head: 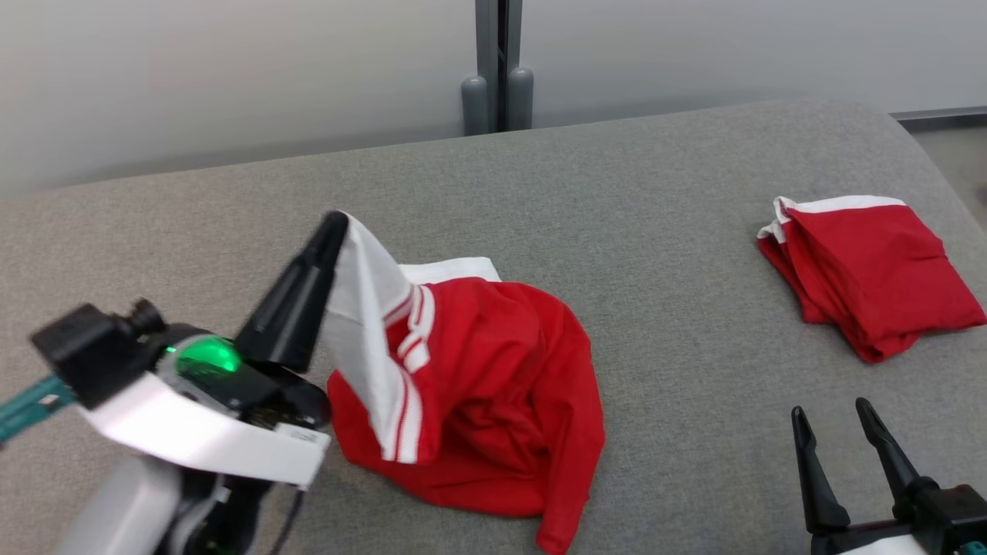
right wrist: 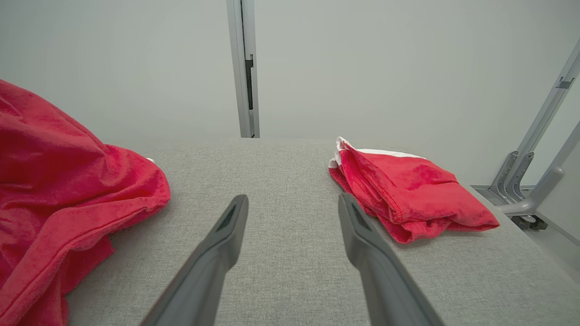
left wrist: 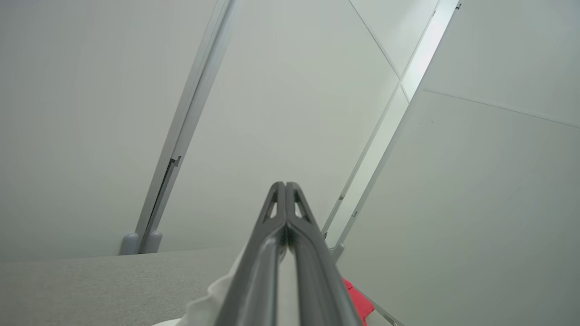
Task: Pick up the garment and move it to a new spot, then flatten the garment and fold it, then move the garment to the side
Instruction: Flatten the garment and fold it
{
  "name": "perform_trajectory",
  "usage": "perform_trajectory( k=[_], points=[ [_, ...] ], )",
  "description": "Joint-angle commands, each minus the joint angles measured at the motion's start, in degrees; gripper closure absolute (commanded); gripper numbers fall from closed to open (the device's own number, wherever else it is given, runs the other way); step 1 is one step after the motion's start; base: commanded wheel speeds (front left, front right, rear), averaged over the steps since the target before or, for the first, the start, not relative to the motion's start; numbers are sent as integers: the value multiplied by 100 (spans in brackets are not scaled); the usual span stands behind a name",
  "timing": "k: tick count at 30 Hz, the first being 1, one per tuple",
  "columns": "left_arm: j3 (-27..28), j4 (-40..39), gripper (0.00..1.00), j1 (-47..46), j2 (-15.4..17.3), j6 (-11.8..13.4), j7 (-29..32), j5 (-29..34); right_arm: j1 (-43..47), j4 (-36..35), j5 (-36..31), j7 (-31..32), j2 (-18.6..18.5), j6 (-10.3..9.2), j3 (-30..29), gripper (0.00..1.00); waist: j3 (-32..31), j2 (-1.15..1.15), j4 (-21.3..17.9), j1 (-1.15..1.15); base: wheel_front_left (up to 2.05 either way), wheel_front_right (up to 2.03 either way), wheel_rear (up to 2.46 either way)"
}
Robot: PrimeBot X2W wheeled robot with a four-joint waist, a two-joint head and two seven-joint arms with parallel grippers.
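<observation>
Now the left gripper (head: 333, 225) holds the white hem of the garment (head: 478, 385) between its closed fingers, the red bulk sagging below the fingertips onto the grey surface (head: 655, 193) — the pinch looks thin, so the cloth may slip out when lifted. The right gripper (head: 837, 432) stands open and empty, well apart from it.

The light was bright, soft and even, with no glare on the pale wall (head: 231, 77). Shadows were faint: only a thin dark rim lay on the grey surface (head: 655, 193) under the garment (head: 493, 385) and the folded cloth (head: 871, 270). In the head view the left gripper (head: 333, 223) looked smeared, and a green lamp (head: 207, 358) glowed behind it. In the wrist views the frame rails (left wrist: 190, 113) leaned and bowed towards the edges, and the right gripper (right wrist: 292, 201) went soft near the bottom edge.
</observation>
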Motion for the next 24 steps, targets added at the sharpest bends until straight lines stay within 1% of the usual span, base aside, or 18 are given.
perform_trajectory(
  k=[1, 2, 4, 6, 9, 10, 13, 18, 21, 24],
  points=[
    [359, -304, 100, -111, 204, 136, 159, -253, 61, 16, 5, -7, -40, -2, 30, 0, -48, 0, 70, 0, 0, 0, 0],
    [359, -304, 100, -111, 204, 136, 159, -253, 61, 16, 5, -7, -40, -2, 30, 0, -48, 0, 70, 0, 0, 0, 0],
    [740, -533, 100, -255, 500, 273, 353, -420, 27, 23, 25, -7, -41, -2, 62, 0, -47, 0, 91, 0, 0, 0, 0],
    [1080, -636, 100, -403, 726, 371, 520, -584, -17, 28, 48, -7, -42, -2, 73, 0, -49, 0, 107, 0, 0, 0, 0],
    [1511, -594, 100, -717, 1068, 451, 750, -803, -44, 36, 66, -7, -41, -2, 79, 0, -36, 0, 133, 0, 0, 0, 0],
    [1615, -544, 100, -838, 1184, 452, 829, -846, -51, 39, 73, -7, -41, -2, 85, 0, -31, 0, 140, 0, 0, 0, 0],
    [1854, -338, 100, -1271, 1382, 445, 1003, -1005, -64, 44, 83, -7, -41, -2, 97, 0, -28, 0, 164, 0, 0, 0, 0],
    [1893, 16, 100, -2060, 1644, 377, 1287, -1014, -107, 75, 67, -7, -41, -2, 142, 0, -48, 0, 153, 0, 0, 0, 0],
    [1805, 220, 100, -2435, 1700, 363, 1415, -989, -119, 80, 72, -7, -42, -2, 169, 0, -60, 0, 126, 0, 0, 0, 0],
    [1651, 440, 100, -2676, 1637, 403, 1477, -907, -121, 85, 88, -7, -41, -2, 195, 0, -59, 0, 100, 0, 0, 0, 0]
  ],
)
